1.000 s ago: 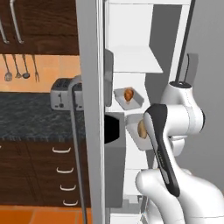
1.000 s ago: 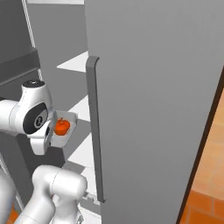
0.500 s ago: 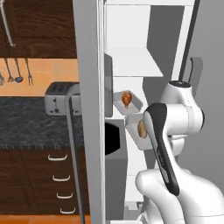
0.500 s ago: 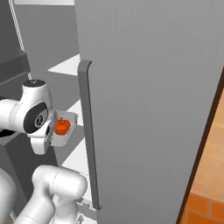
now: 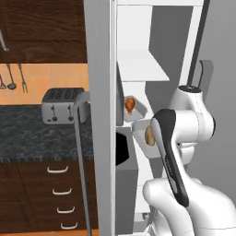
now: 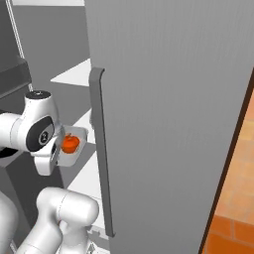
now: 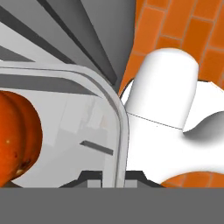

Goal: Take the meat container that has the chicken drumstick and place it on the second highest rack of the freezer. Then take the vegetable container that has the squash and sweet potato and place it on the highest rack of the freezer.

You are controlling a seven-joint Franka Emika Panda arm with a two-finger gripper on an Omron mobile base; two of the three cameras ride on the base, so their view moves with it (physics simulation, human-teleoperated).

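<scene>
Inside the open freezer (image 5: 138, 69), a clear tray (image 5: 143, 110) with the chicken drumstick (image 5: 130, 104) sits on a white shelf, the drumstick toward the tray's left end. Just in front of it and lower, the vegetable container (image 6: 74, 149) hangs in the air in front of the shelves, gripped at its rim: from the hand camera the two dark fingertips (image 7: 92, 176) are pressed together on the container's clear wall, so the gripper (image 7: 111, 177) is clamped on the vegetable container. The squash (image 6: 70, 143) lies in it close beside the gripper, and the sweet potato (image 5: 149, 135) sits in the same container, half hidden by the arm. Higher up, a white shelf (image 5: 138, 67) juts out bare. Left of the freezer's door, a toaster (image 5: 62, 105) stands on the dark counter (image 5: 37, 138) above drawers.
</scene>
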